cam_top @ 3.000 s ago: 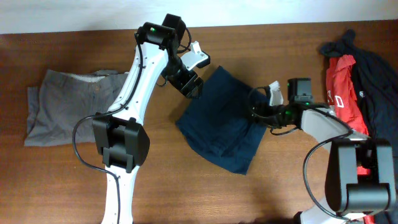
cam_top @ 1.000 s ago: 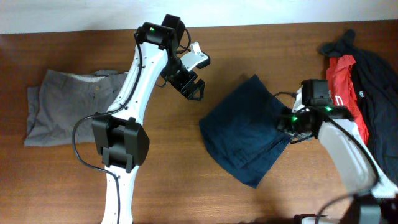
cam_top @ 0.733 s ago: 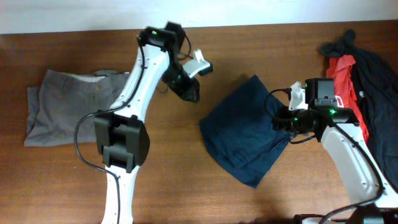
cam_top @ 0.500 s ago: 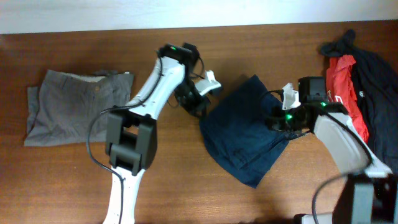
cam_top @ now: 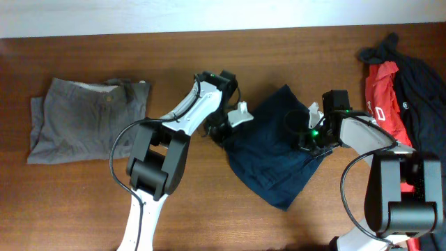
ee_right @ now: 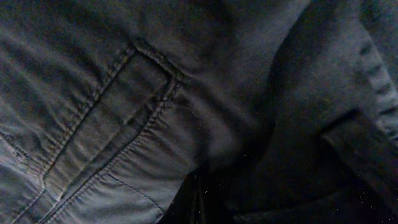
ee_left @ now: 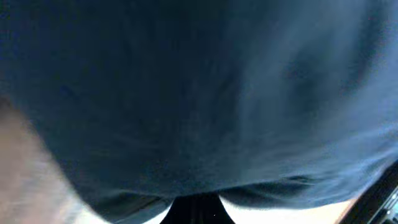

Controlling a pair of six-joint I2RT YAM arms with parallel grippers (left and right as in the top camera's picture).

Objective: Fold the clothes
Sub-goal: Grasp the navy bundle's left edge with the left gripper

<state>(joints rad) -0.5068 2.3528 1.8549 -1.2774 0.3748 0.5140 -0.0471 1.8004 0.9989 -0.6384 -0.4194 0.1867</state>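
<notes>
A dark navy garment [cam_top: 268, 153] lies crumpled in the middle of the table. My left gripper [cam_top: 227, 132] sits at its left edge, shut, with a fold of the navy cloth pinched at the fingertips. In the left wrist view the navy garment [ee_left: 199, 93] fills the frame above the closed left gripper [ee_left: 196, 210]. My right gripper [cam_top: 307, 137] rests on the garment's right part, shut on bunched cloth. In the right wrist view a stitched pocket [ee_right: 106, 143] and folds run into the closed right gripper [ee_right: 199, 200].
Folded grey shorts [cam_top: 87, 118] lie at the far left of the wooden table [cam_top: 209, 209]. A heap of red and black clothes [cam_top: 394, 90] sits at the right edge, close behind the right arm.
My left arm has swung down from the back of the table to the navy garment's left edge and its jaws have shut. My right gripper has lowered a little on the garment and shut.
</notes>
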